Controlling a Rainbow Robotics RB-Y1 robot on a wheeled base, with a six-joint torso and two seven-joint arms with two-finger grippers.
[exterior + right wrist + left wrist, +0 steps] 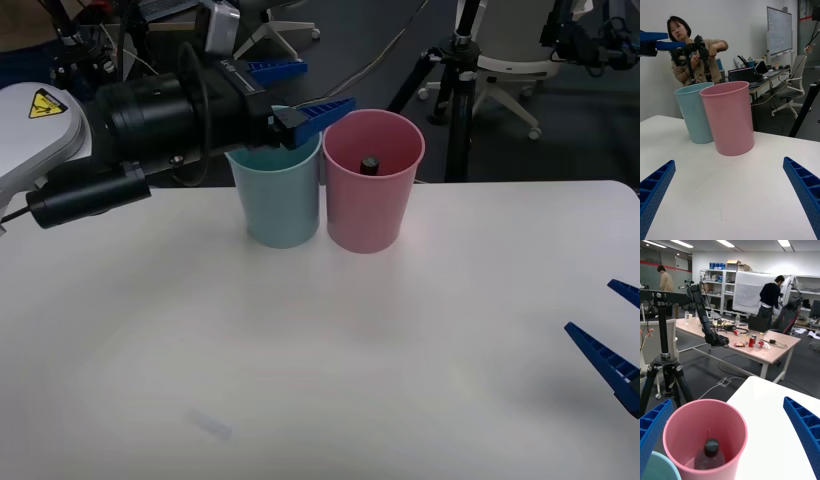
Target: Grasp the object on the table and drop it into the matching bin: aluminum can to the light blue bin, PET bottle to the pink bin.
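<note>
- Tabletop (200,350), white and wide, carries the two bins side by side near its far edge, so either arm can reach over them from the robot's side.
- Left arm stretches across above the bins; its left end effector (300,92) hangs over their rims with blue fingers spread apart and nothing between them, a released pose that fits a drop just made with the gripper reaching in sideways.
- Pink bin (372,190) stands upright, touching or just beside the light blue bin (280,195); keeping them this close means one short sideways shift picks the destination.
- Right end effector (615,345) waits low over the tabletop at the robot's right, well apart from the bins, fingers wide and empty, out of the working arm's way.
- PET bottle (709,457) stands inside the pink bin, black cap up, so sorting looks finished.
</note>
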